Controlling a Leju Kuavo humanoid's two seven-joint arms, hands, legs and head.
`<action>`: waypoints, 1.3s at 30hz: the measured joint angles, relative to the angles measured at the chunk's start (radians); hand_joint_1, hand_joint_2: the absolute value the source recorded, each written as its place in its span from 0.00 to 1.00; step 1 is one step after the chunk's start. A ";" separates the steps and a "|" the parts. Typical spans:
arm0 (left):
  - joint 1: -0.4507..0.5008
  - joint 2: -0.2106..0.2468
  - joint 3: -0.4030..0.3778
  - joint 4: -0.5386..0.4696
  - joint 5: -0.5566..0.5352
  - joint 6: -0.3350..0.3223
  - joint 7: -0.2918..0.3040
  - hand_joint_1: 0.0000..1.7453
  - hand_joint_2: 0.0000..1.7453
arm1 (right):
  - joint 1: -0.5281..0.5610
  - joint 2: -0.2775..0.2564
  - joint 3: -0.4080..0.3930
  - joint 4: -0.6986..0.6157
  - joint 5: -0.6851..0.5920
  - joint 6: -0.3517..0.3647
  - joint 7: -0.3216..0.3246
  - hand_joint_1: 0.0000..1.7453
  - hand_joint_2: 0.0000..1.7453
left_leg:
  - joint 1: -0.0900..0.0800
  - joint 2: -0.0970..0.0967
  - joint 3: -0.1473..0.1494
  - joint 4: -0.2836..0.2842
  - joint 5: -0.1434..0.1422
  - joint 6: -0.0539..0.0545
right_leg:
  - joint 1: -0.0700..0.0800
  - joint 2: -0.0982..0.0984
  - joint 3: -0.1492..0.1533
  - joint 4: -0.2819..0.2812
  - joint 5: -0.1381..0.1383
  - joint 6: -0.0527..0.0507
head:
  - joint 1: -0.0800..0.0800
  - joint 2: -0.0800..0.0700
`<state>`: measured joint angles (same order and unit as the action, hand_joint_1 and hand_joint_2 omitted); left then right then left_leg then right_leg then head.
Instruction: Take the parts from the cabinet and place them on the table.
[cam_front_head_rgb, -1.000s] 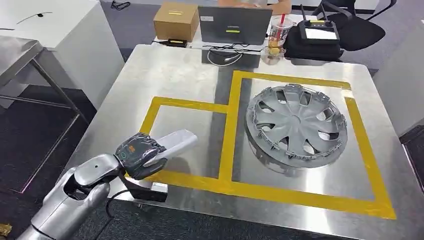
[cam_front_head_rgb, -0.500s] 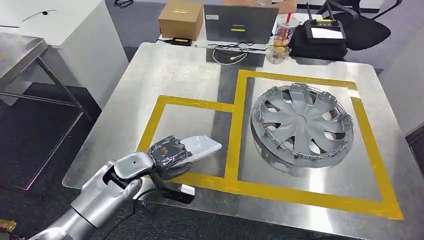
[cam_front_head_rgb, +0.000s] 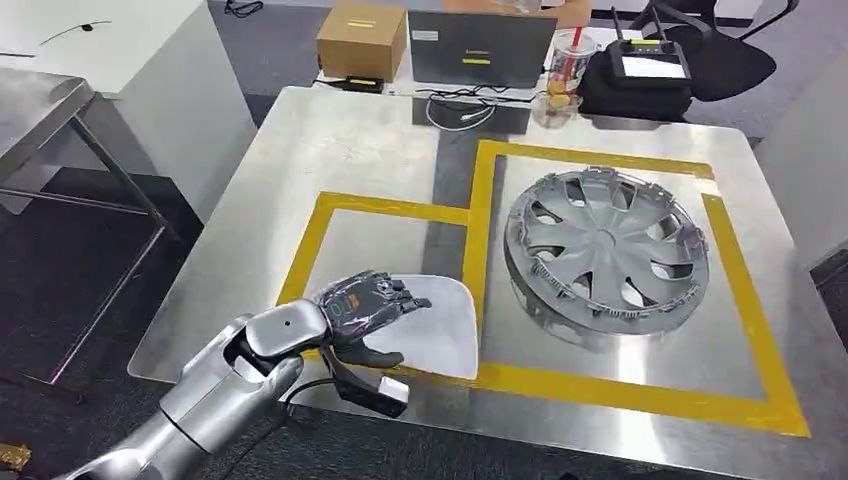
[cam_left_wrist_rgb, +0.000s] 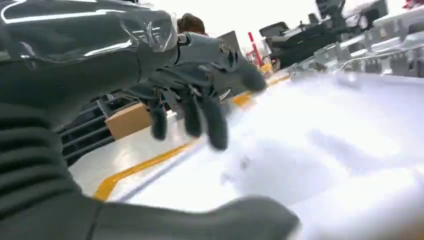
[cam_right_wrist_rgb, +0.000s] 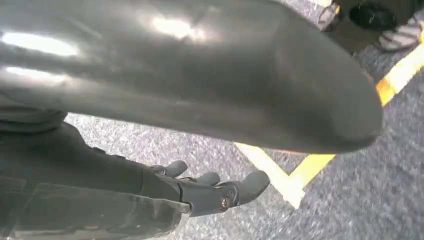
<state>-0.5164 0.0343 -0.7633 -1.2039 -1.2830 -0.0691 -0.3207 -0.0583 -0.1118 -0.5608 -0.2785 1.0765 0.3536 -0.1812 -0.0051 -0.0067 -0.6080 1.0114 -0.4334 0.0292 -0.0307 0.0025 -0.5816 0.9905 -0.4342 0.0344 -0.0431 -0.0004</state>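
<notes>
Laid flat since the earlier frame, white plastic panel (cam_front_head_rgb: 432, 325) now lies on the table (cam_front_head_rgb: 330, 160) under the left hand (cam_front_head_rgb: 362, 305), fingers spread, gripping nothing; seemingly light, stiff, slippery, best pinched at an edge.

Left hand (cam_front_head_rgb: 362, 312) is covering the white part's (cam_front_head_rgb: 440, 325) near edge; contact underneath is staying unclear.
</notes>
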 joint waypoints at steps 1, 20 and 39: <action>0.000 -0.005 0.000 -0.006 0.022 0.007 -0.014 0.00 0.00 | 0.000 0.002 0.000 0.000 -0.003 0.000 0.000 0.00 0.00 | 0.008 0.001 0.015 -0.020 0.012 0.014 | 0.004 -0.001 -0.003 0.002 -0.003 0.007 | 0.000 0.000; 0.188 -0.068 0.285 -0.252 1.139 -0.277 -0.228 0.00 0.00 | 0.047 0.005 -0.036 0.006 -0.063 -0.036 -0.034 0.00 0.00 | 0.004 0.001 -0.081 0.215 -0.133 -0.027 | 0.000 -0.001 -0.004 0.012 0.000 -0.031 | -0.003 0.000; 0.351 -0.034 0.449 -0.496 1.414 -0.337 -0.222 0.00 0.00 | 0.092 0.021 -0.116 -0.003 -0.074 -0.021 -0.024 0.00 0.00 | -0.004 0.006 -0.019 -0.025 0.051 0.032 | 0.006 -0.002 -0.057 0.253 -0.138 0.002 | 0.005 0.000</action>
<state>-0.1656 0.0004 -0.3143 -1.7002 0.1310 -0.4063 -0.5428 0.0342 -0.0904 -0.6764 -0.2811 1.0021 0.3330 -0.2056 -0.0093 -0.0006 -0.6274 0.9868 -0.3825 0.0614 -0.0245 0.0004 -0.6385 1.2433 -0.5723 0.0364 -0.0385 -0.0004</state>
